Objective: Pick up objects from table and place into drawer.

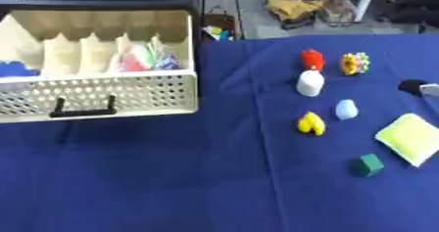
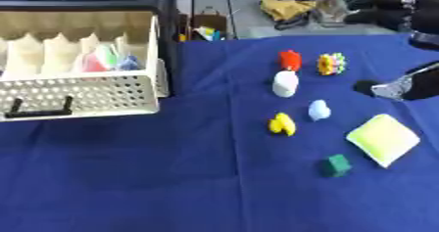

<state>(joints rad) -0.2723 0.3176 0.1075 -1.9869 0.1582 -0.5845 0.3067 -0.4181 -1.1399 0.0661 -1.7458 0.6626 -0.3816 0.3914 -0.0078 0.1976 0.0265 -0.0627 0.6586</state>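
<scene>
Seven small objects lie loose on the right half of the blue-clothed worktop (image 1: 171, 187), well apart from the drawer. Nearest the drawer are a white cylinder (image 1: 309, 83) with a red piece (image 1: 312, 58) just behind it; beside that sits a yellow and green knobbly toy (image 1: 354, 63). Below them come a pale blue lump (image 1: 346, 109), a yellow duck-like shape (image 1: 311, 123), a green cube (image 1: 370, 164) and a yellow-green square pad (image 1: 411, 138).

All look light. The pad appears soft and squashy, best pinched across one edge or corner. The cube and cylinder look stiff and smooth, so opposing fingers on flat or straight sides should serve; the cylinder may roll if nudged. The rounded duck and blue lump could slip and probably want a hold low across their widest part.

The right hand (image 2: 396, 87) enters from the right edge, near the pad and the knobbly toy but touching neither; whether its fingers are spread or curled I cannot tell. The left hand is not visible.

The cream perforated drawer (image 1: 129, 96) stands pulled open at upper left, with dividers and a few colourful items already inside.
</scene>
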